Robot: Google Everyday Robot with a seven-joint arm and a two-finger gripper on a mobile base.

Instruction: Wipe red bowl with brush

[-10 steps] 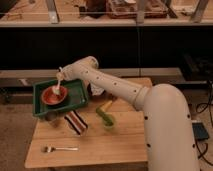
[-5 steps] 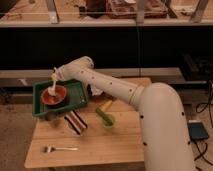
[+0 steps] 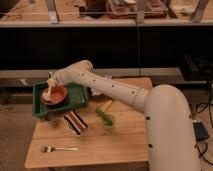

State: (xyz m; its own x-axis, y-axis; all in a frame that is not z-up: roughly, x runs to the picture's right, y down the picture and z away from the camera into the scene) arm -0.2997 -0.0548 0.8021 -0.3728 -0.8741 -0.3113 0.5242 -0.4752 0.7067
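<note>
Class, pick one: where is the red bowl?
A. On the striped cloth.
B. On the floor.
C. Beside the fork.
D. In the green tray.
D: the red bowl sits in the green tray, with the end effector over its left rim; the fork and cloth lie outside the tray.

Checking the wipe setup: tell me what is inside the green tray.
The red bowl sits in the green tray, the brush over its edge, below the gripper. The tray floor under the bowl is hidden.
</note>
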